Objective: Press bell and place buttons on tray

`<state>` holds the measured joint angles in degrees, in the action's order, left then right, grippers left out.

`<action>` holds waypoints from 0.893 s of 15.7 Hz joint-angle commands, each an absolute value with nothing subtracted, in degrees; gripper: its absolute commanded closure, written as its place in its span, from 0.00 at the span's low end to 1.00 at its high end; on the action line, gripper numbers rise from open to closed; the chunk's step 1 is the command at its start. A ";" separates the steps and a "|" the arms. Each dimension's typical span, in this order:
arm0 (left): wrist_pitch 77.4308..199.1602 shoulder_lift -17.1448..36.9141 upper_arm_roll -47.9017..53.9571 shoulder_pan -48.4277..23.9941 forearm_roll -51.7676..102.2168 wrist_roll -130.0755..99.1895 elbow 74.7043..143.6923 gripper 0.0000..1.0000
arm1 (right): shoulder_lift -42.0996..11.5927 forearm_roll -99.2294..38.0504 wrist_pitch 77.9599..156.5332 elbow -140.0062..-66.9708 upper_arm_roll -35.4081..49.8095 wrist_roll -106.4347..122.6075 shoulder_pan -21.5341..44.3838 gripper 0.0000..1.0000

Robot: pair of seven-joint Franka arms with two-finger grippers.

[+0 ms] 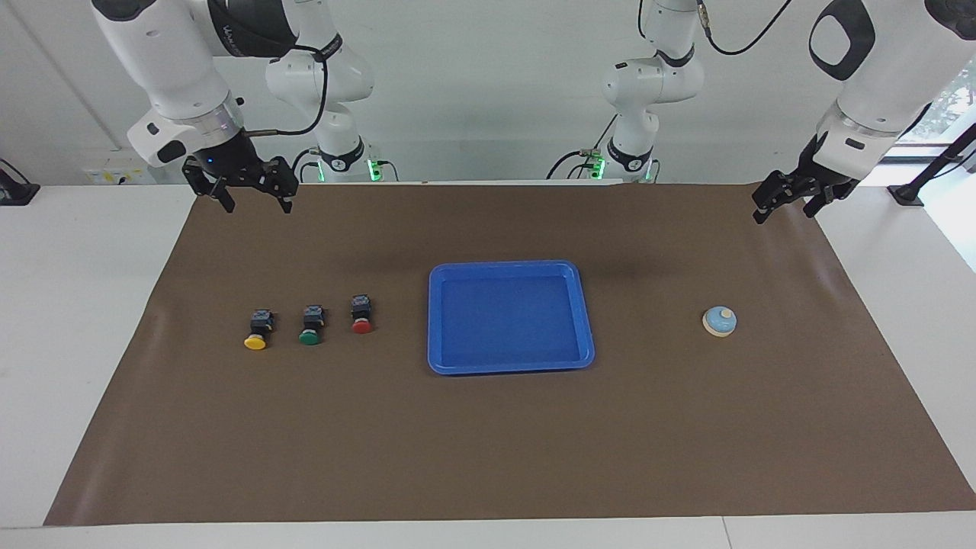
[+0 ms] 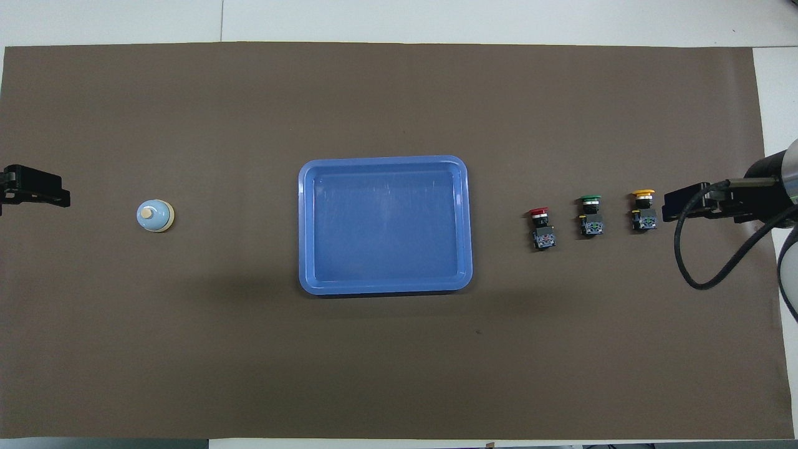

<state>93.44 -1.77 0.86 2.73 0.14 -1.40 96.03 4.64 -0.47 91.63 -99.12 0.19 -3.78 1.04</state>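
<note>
The tray point(image 1: 510, 316) lies flat mid-desk point(image 1: 488, 442) on the brown mat point(image 1: 488, 457), its long axis running between the two arms' ends. Toward the right arm's end of it, three buttons point(image 1: 309, 326) lie in a row, well apart from it, caps pointing away from the robots: red point(image 1: 361, 314) nearest the tray, then green point(image 1: 310, 325), then yellow point(image 1: 258, 330). Toward the left arm's end stands the bell point(image 1: 719, 321), upright, with open mat all round. The right pincer point(image 1: 255, 200) hangs wide over its own end of the mat; the left pincer point(image 1: 785, 204) likewise, wide and empty.
</note>
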 commanded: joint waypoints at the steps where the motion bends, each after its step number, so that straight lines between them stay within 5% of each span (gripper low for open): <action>1: 95.71 -2.99 1.14 3.08 -0.26 -2.28 98.96 0.68 | 4.48 0.62 90.44 -98.35 0.88 -2.99 0.26 0.00; 3: 96.15 -2.81 1.05 3.77 -0.26 -2.72 101.32 1.00 | 4.48 0.62 90.44 -98.35 0.88 -3.08 0.26 0.00; 14: 115.73 3.43 1.23 5.98 -0.35 0.79 113.89 1.00 | 4.48 0.62 90.44 -98.35 0.88 -3.08 0.26 0.00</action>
